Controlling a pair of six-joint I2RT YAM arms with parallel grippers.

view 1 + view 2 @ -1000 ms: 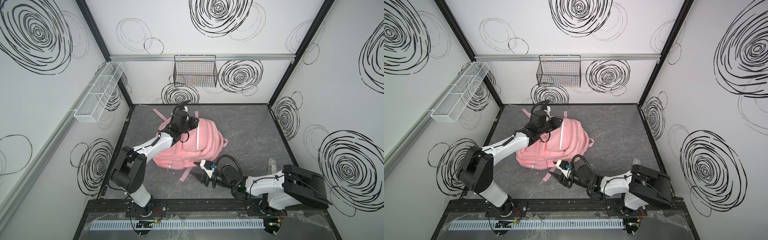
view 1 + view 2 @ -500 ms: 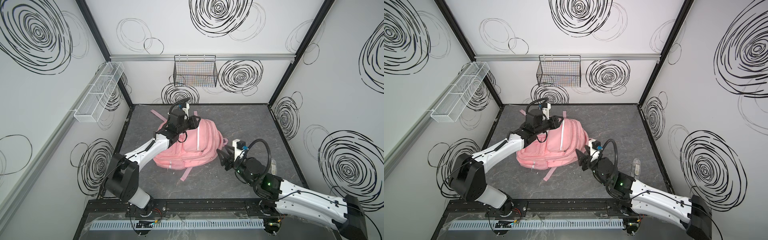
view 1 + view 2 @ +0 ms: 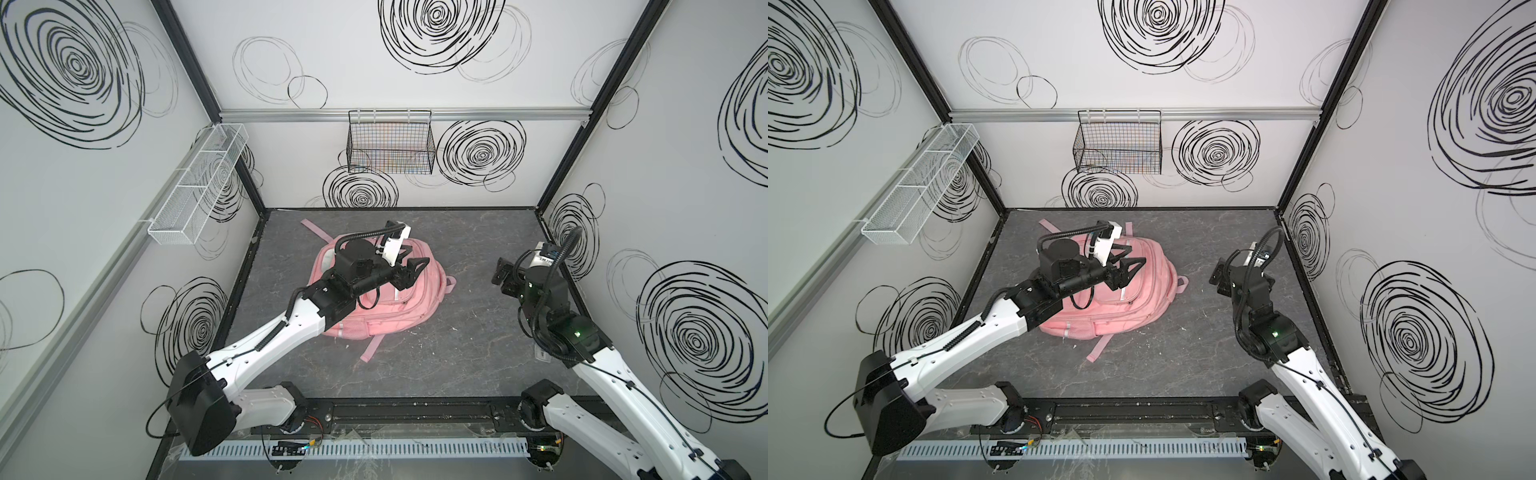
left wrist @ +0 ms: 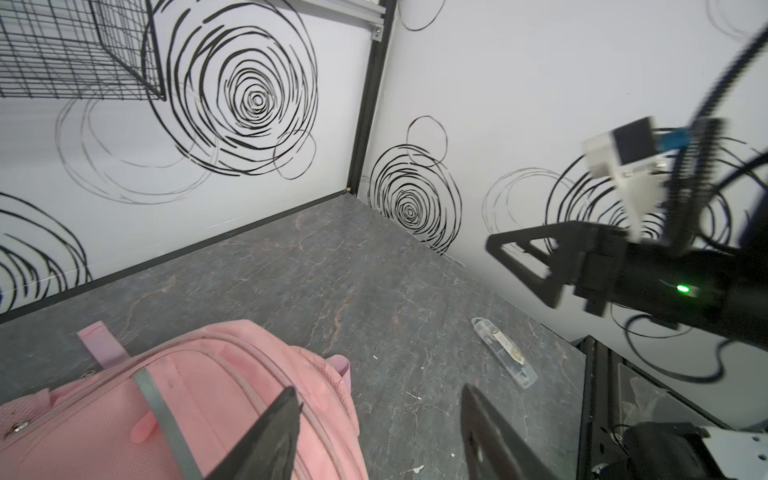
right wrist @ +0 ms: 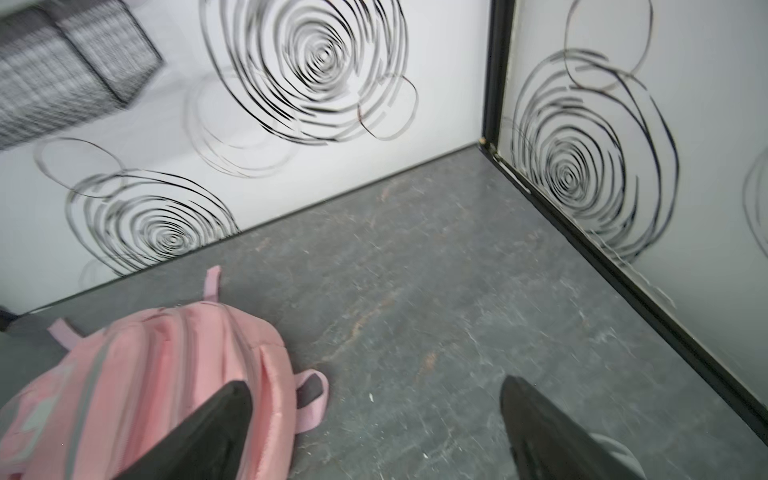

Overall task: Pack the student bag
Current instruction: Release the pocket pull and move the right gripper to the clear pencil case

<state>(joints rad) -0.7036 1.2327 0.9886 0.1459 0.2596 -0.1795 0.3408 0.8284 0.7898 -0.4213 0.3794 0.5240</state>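
The student bag (image 3: 415,305) (image 3: 1142,299) is a pink backpack lying flat on the dark floor, left of centre, with grey-white trim strips. My left gripper (image 3: 415,257) (image 3: 1133,255) is held well above the bag, open and holding nothing. In the left wrist view its fingertips (image 4: 379,395) frame the bag's edge (image 4: 208,395) and bare floor. My right gripper (image 3: 500,272) (image 3: 1219,276) is raised near the right wall, well clear of the bag, and is wide open and empty. The right wrist view (image 5: 376,390) shows the bag (image 5: 145,374) below one finger.
A clear plastic case (image 4: 503,353) lies on the floor near the right wall, under the right arm. A black wire basket (image 3: 390,145) hangs on the back wall and a white mesh shelf (image 3: 199,183) on the left wall. Loose pink straps (image 3: 372,349) trail from the bag.
The right arm swung from in front of the bag up toward the right wall, and its jaws widened. The left gripper rose off the bag's top and opened.
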